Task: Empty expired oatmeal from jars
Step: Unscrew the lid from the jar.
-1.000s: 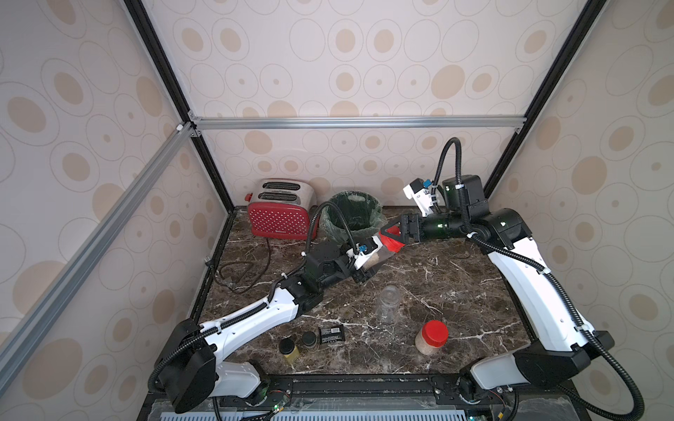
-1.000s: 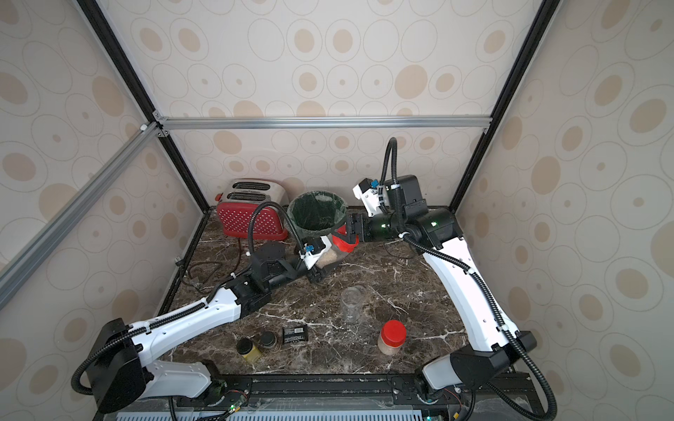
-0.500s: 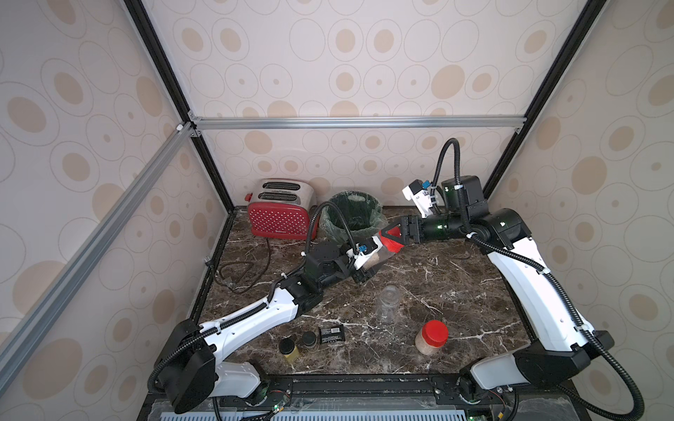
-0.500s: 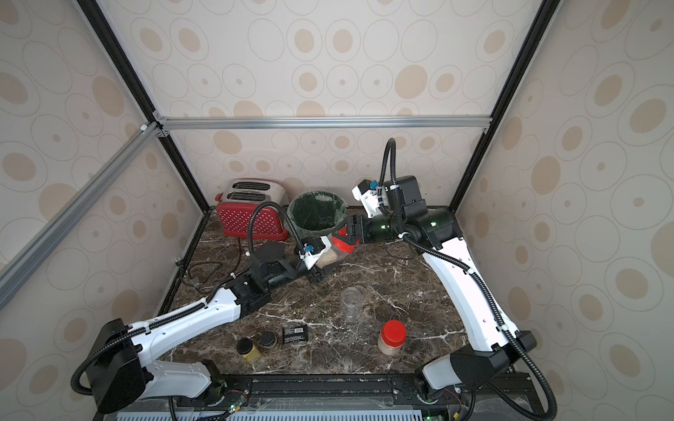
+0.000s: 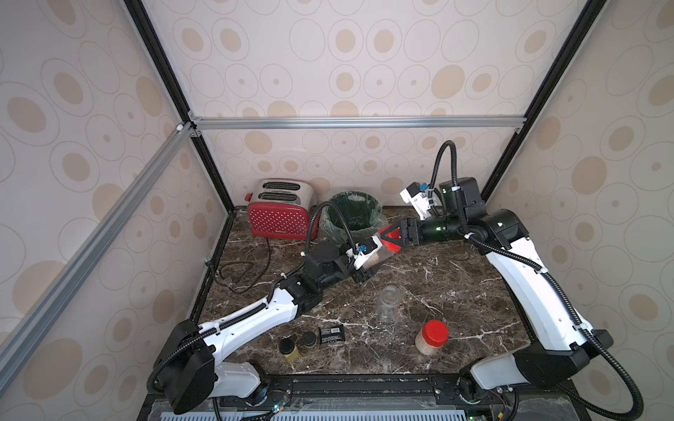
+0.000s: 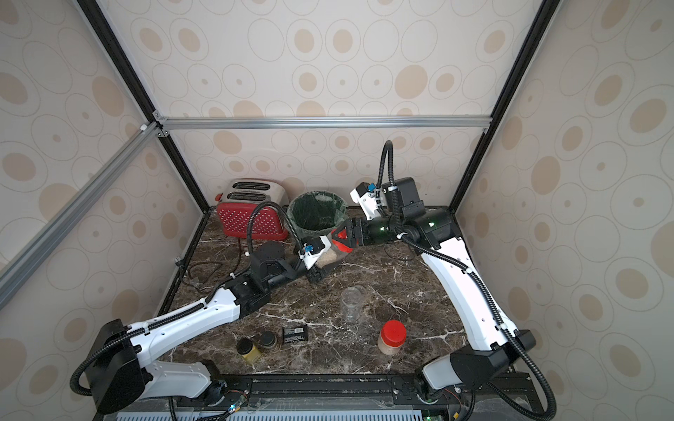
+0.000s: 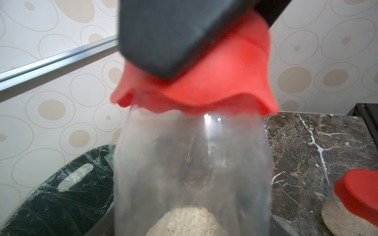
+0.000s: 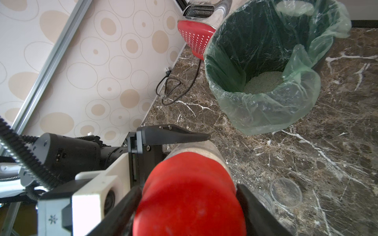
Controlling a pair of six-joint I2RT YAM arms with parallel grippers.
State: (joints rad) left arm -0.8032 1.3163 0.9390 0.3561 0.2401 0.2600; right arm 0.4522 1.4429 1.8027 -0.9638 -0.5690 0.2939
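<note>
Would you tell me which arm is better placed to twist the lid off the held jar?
Probably the right: the right gripper pinches the red lid, while the left gripper grips the jar by its body, steadying it.

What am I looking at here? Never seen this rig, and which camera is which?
Two white robot arms stand at a marble table. Both top views look down from one overhead stereo camera; the other two pictures come from a camera on each wrist. The left pincer grips a clear jar partly filled with oatmeal, and the right pincer is closed around its red lid, beside a green-lined bin. Also on the table: a red toaster, an empty open jar, a lidded jar of oatmeal, two small black-lidded jars and a black packet.
</note>
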